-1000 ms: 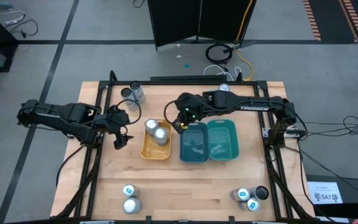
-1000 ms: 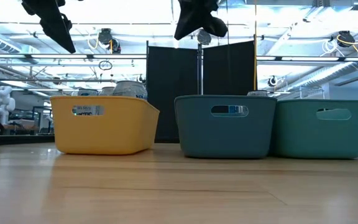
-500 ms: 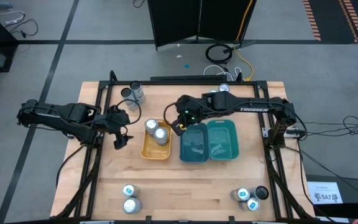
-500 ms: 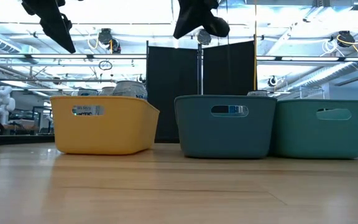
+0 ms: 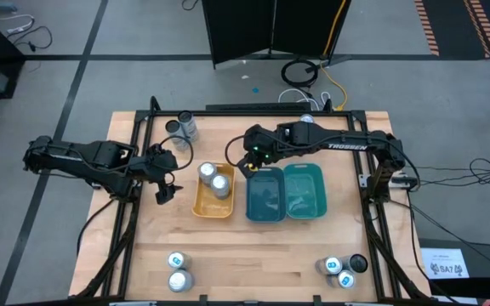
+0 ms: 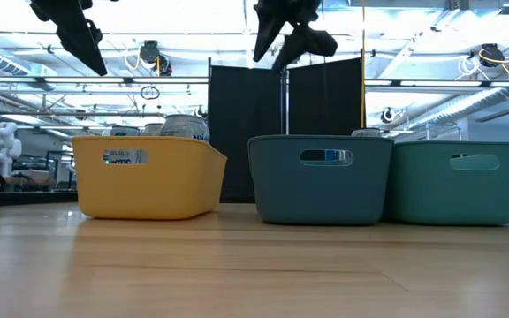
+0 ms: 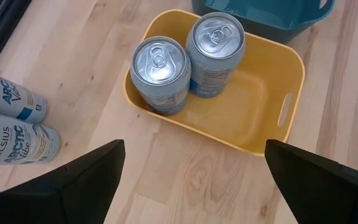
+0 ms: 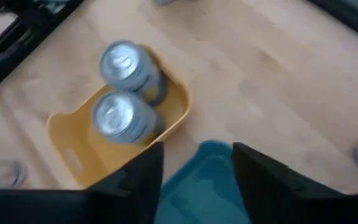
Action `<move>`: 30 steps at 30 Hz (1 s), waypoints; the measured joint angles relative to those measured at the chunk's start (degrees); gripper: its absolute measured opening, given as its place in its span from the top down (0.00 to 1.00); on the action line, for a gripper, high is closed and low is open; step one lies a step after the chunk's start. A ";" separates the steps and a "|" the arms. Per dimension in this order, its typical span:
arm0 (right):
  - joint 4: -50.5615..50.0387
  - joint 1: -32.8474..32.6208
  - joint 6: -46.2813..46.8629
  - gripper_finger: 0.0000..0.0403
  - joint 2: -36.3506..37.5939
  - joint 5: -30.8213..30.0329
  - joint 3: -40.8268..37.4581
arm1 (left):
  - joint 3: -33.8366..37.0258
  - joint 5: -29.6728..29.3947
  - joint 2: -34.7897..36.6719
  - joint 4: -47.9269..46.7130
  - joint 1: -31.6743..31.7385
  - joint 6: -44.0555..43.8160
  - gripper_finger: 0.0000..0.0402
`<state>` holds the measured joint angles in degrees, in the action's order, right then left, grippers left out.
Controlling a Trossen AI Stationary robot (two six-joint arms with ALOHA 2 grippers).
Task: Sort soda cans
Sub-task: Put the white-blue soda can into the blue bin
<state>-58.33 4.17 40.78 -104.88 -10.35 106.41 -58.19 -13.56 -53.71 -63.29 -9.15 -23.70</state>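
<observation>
A wooden table (image 5: 228,246) holds three little bins in a row. The yellow tray (image 5: 213,192) is on the left, the dark teal tray (image 5: 264,194) is in the middle, and the lighter teal tray (image 5: 304,191) is on the right, all close side by side. Two silver cans (image 7: 188,63) stand up inside the yellow tray, touching each other, near its far end. The right gripper (image 5: 248,164) hangs in the air over the far left corner of the dark teal tray, near the yellow tray. In the right wrist view its two dark fingers (image 8: 135,180) stand apart with a gap between them, and nothing is in that gap. The left gripper (image 5: 165,181) hangs over bare wood to the left of the yellow tray. In the left wrist view its fingers (image 7: 73,180) are spread very wide, and it holds nothing. Two more cans (image 5: 181,126) sit at the far left corner of the table. Two cans with blue marks (image 5: 178,272) stand at the near left edge. Three cans (image 5: 343,269) cluster at the near right corner, and one of them is dark. Two more cans sit at the far edge, by the right arm.
</observation>
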 joint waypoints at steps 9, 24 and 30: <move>-0.37 2.15 -1.39 0.28 0.00 -6.28 0.00 | 0.00 -0.02 0.00 0.02 0.00 0.04 0.01; 29.60 10.78 -26.14 0.25 -6.02 -5.11 0.04 | 0.00 -11.21 0.06 -0.86 0.17 -5.93 0.01; 48.18 16.08 -34.34 0.25 -13.12 10.84 0.04 | 0.00 -10.97 0.22 -3.03 0.17 -5.95 0.01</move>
<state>-10.15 20.25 6.45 -118.01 0.49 106.45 -58.19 -24.53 -53.49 -66.31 -8.97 -29.65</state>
